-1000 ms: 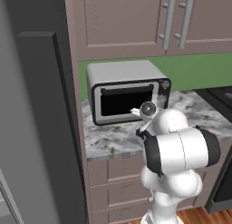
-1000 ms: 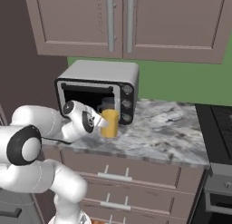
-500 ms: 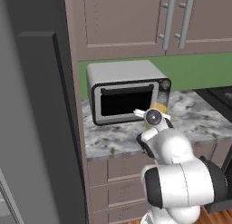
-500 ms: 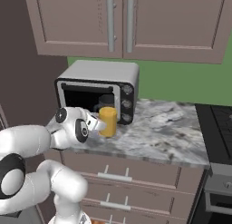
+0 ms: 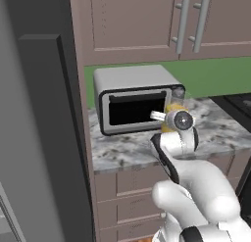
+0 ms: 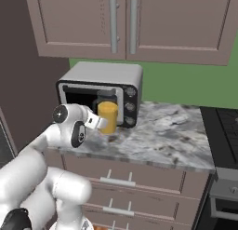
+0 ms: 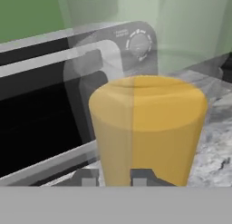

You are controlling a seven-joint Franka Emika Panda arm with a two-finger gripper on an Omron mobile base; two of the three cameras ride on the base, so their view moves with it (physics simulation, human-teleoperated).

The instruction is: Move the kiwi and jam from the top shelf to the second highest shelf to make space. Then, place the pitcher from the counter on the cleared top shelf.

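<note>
The small yellow translucent pitcher (image 7: 147,132) is held just off the surface, towards its front — just before the silver toaster oven (image 6: 100,96). The claw (image 7: 114,177) is pinched on its lower wall. Likely light, rigid, smooth-sided — hold low, upright.

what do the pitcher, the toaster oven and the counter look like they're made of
Pitcher: probably translucent plastic or glass; yellow lower part, see-through greyish top, oven showing through it. Toaster oven: brushed metal by its flat silver-grey shell, dark glass door. Counter: polished stone, likely granite, from its grey-and-white speckle.
</note>
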